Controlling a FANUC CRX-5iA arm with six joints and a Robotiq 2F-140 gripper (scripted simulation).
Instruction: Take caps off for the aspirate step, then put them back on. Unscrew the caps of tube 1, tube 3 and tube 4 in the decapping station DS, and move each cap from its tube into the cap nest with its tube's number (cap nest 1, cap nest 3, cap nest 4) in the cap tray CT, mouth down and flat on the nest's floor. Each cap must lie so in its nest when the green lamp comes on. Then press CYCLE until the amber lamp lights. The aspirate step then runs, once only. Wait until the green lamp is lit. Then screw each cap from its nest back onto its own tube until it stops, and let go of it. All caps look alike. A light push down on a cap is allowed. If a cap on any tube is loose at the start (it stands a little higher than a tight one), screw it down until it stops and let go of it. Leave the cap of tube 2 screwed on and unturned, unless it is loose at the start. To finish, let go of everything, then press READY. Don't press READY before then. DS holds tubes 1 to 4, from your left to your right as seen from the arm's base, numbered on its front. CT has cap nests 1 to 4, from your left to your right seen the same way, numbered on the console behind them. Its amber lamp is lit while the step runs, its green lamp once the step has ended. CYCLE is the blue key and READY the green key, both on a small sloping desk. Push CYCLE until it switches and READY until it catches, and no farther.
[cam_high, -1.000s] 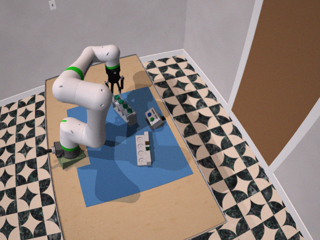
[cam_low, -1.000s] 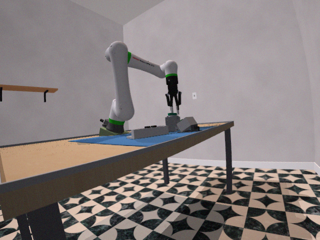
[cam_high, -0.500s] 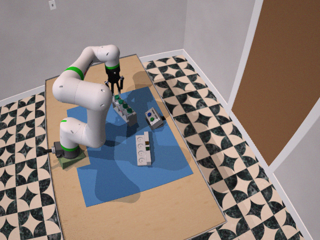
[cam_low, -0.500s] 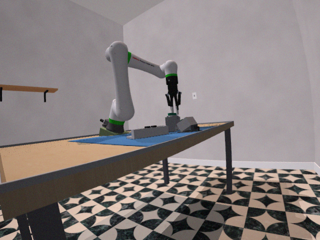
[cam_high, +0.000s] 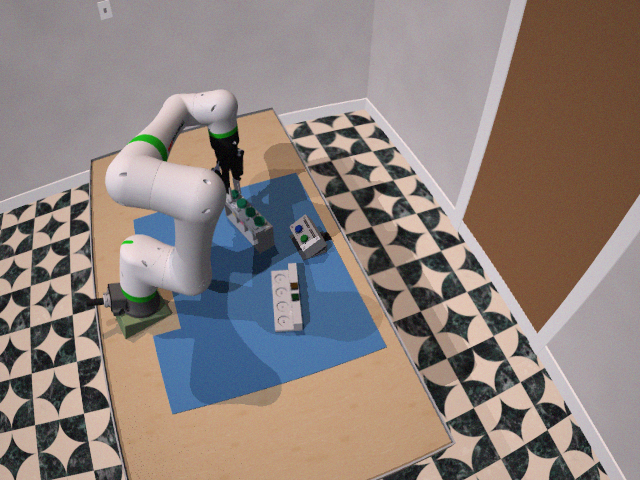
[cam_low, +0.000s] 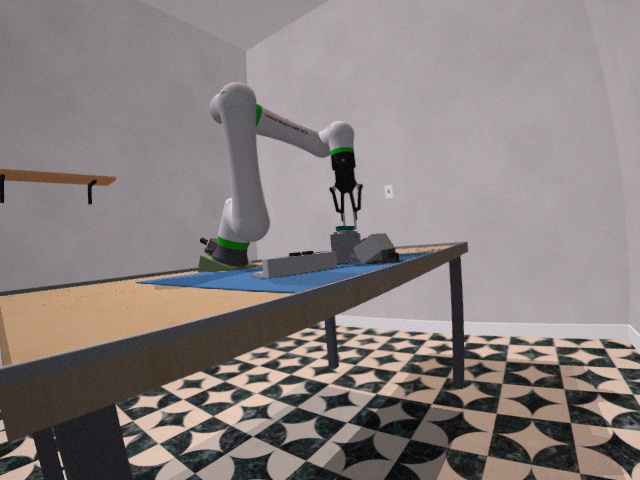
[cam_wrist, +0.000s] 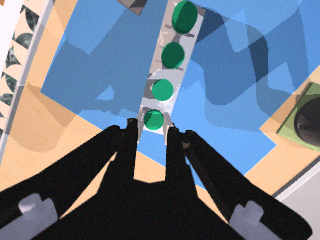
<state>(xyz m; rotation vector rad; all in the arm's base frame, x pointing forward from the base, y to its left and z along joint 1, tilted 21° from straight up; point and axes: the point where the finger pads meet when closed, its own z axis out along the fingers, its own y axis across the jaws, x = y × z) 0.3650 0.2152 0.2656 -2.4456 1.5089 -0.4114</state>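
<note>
The grey decapping station (cam_high: 249, 219) stands on the blue mat with a row of green caps on its tubes. My gripper (cam_high: 233, 188) reaches straight down over its far end and is shut on the cap of tube 1 (cam_high: 234, 194). In the wrist view the fingertips flank that cap (cam_wrist: 154, 120), and the other three caps (cam_wrist: 173, 55) run away in a line. In the side view the gripper (cam_low: 345, 225) sits on the cap above the station (cam_low: 344, 246). The white cap tray (cam_high: 287, 298) shows its round nests with nothing in them.
The small sloping desk (cam_high: 309, 237) with the blue key (cam_high: 298, 227) and green key (cam_high: 304, 238) stands right of the station. The tray's console carries two dark lamps (cam_high: 295, 290). The arm's base (cam_high: 140, 304) is at the table's left edge.
</note>
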